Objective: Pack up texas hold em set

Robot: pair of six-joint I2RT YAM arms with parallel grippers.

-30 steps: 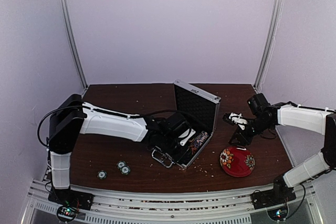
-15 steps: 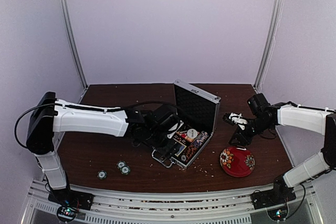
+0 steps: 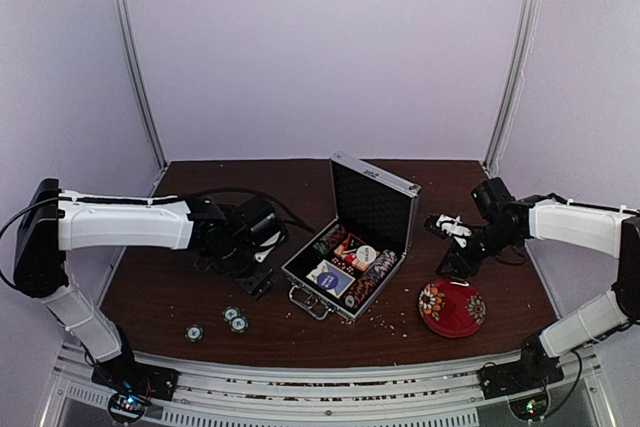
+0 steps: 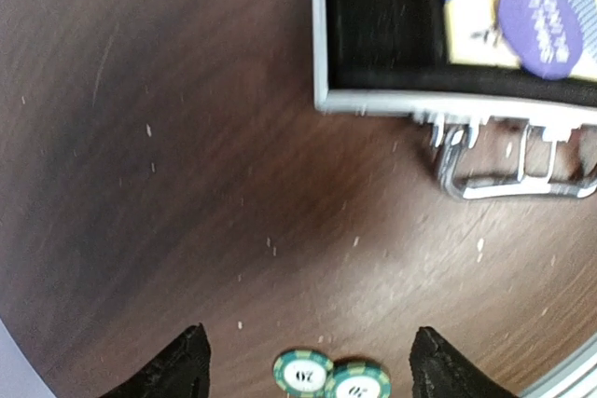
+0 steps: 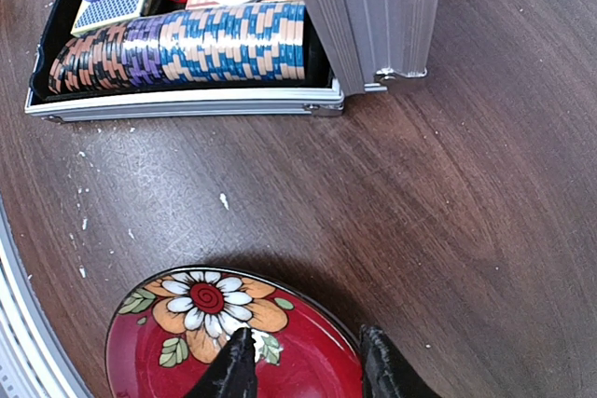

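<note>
Your left claw is hanging apart and empty just above two loose poker chips on the table, seemingly lined up to carry them to the open briefcase nearby. Your right claw is idling apart over the red floral bowl. Its wrist view and the top view are showing the chip row racked inside.

Dark wood table, pale lilac walls, metal posts; light seemingly diffuse.

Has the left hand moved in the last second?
Yes. The left hand has pulled leftward out of the open briefcase and is now over the table, left of it.
</note>
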